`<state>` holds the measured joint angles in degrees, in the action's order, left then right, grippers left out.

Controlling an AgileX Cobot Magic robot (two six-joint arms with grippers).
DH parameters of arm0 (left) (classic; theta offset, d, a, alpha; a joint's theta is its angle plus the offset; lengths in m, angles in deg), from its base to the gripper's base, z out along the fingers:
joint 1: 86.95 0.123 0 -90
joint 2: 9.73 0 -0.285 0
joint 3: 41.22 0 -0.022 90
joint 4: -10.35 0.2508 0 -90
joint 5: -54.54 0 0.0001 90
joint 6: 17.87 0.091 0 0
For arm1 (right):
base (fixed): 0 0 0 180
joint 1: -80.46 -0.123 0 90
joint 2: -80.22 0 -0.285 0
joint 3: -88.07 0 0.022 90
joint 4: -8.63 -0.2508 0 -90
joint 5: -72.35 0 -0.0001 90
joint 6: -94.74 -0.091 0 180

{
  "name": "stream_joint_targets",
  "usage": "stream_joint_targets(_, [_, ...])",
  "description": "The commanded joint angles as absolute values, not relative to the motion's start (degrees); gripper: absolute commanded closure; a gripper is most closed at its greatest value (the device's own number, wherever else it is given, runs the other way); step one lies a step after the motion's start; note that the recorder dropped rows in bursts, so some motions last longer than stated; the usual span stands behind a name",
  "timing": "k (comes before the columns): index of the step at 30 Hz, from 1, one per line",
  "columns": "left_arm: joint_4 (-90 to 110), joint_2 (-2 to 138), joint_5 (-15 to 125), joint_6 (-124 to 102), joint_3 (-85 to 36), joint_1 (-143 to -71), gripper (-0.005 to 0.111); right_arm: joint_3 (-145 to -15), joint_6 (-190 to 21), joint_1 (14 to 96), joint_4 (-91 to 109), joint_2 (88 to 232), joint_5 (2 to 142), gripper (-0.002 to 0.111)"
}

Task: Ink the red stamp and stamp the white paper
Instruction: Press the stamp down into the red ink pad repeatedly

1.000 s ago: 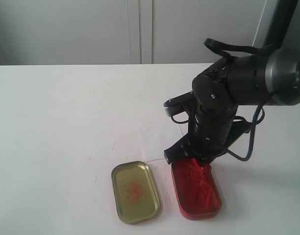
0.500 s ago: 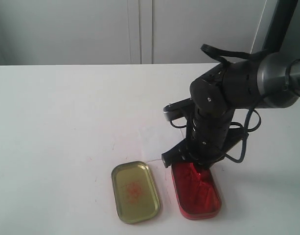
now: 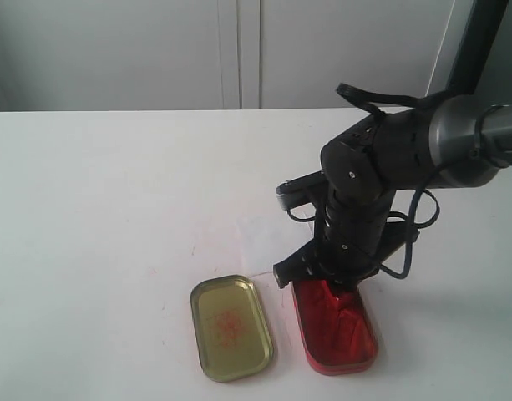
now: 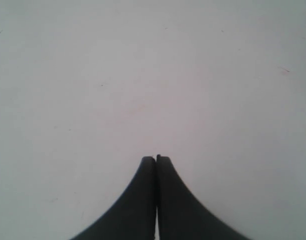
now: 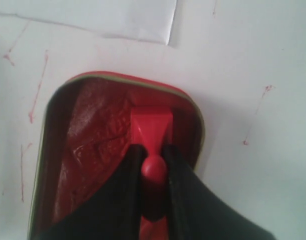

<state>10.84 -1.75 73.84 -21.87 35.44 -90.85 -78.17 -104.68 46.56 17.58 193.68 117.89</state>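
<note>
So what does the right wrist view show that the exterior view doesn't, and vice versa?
Only the right wrist view: the red stamp pinched by its handle in the right tool, base down. Only the exterior view: the gold tin with red smudges, and the arm. Both: the red ink tin and the white paper.

Right arm (image 3: 368,167) entered from the right of the exterior view, with its wrist bent steeply downward. Right gripper (image 5: 152,150) pointed down, and its fingers (image 5: 130,165) were clamped either side of the knobbed handle of the red stamp (image 5: 152,125). Left gripper (image 4: 156,159) appeared only in its own wrist view, with its jaws pressed fully together.
</note>
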Motion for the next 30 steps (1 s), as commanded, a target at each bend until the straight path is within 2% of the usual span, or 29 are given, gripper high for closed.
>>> stream_joint_targets(1, [10.8, -1.9, 74.7, -21.9, 36.0, -90.8, 0.107, -77.9, -104.7, 46.9, 17.6, 196.2, 117.8, 0.108])
stream_joint_targets(30, [10.8, -1.9, 74.7, -21.9, 36.0, -90.8, 0.107, -77.9, -104.6, 46.9, 17.3, 198.4, 118.9, 0.108])
